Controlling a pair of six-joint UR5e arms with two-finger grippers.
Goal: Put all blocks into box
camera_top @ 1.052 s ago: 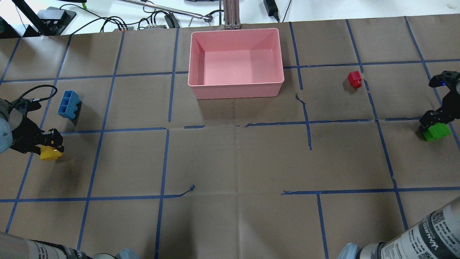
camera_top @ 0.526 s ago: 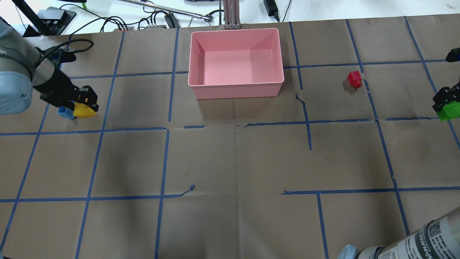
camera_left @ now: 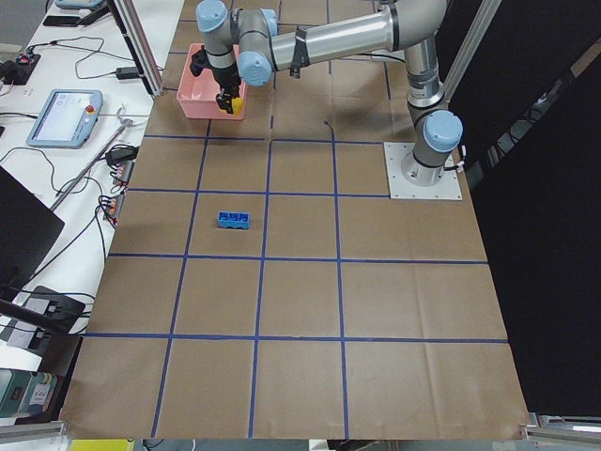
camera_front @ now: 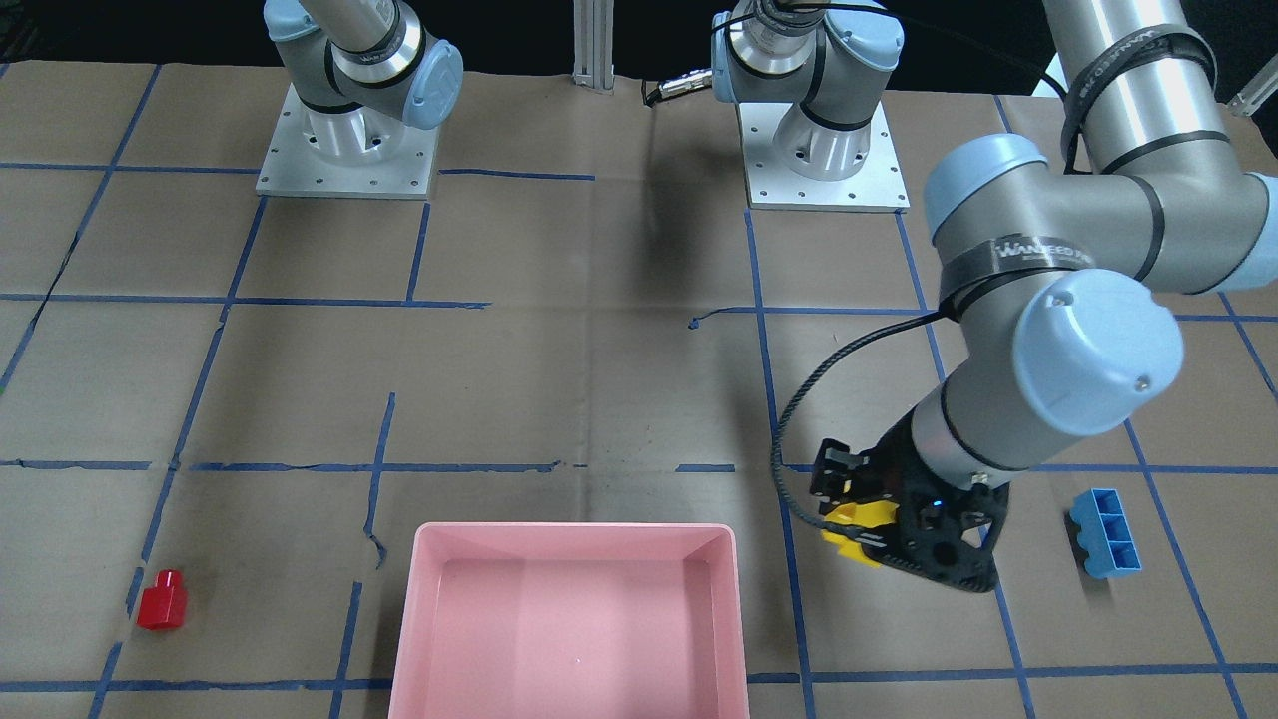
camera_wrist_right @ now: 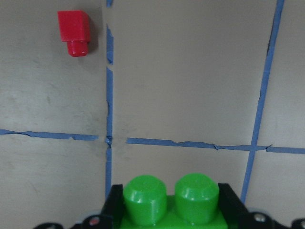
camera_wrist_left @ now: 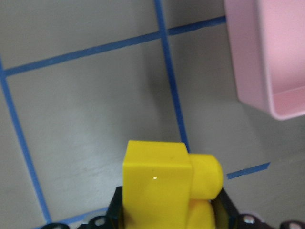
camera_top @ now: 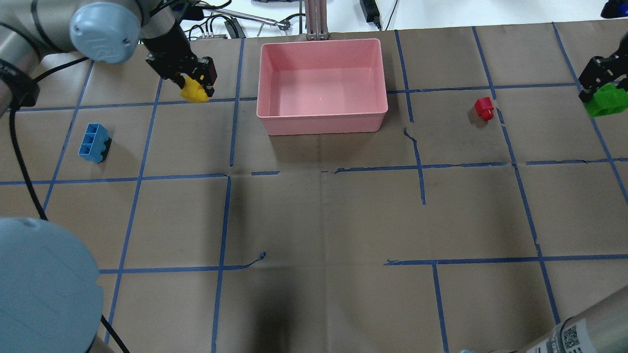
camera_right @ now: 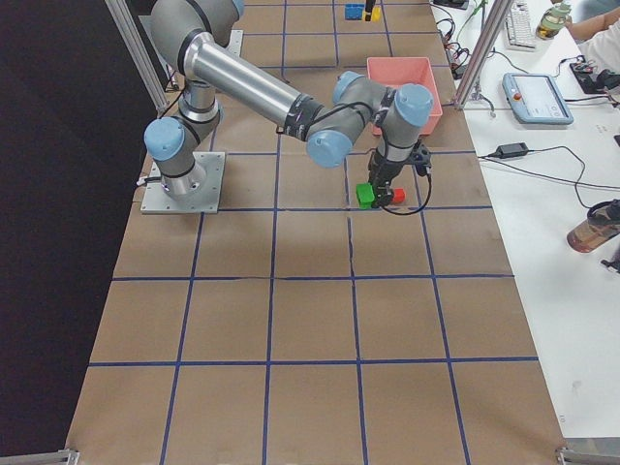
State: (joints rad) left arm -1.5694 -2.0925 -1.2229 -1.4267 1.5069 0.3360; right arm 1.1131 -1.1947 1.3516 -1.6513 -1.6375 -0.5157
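My left gripper (camera_top: 195,84) is shut on the yellow two-stud block (camera_top: 194,92) and holds it above the table just left of the pink box (camera_top: 321,117). The left wrist view shows the yellow block (camera_wrist_left: 162,181) with the box's corner (camera_wrist_left: 248,71) to the upper right. My right gripper (camera_top: 601,88) is shut on the green two-stud block (camera_top: 607,99), lifted at the far right. The green block (camera_wrist_right: 169,198) fills the bottom of the right wrist view. The red block (camera_top: 484,108) lies on the table right of the box. The blue block (camera_top: 93,142) lies at the left. The box is empty.
Brown paper with blue tape lines covers the table (camera_top: 319,220). Cables and a metal post (camera_top: 316,19) lie beyond the far edge behind the box. The left arm's elbow (camera_top: 44,289) looms at the lower left of the overhead view.
My left gripper has carried the yellow block from the left edge past the blue block to beside the box. My right gripper has lifted the green block and moved it farther away.
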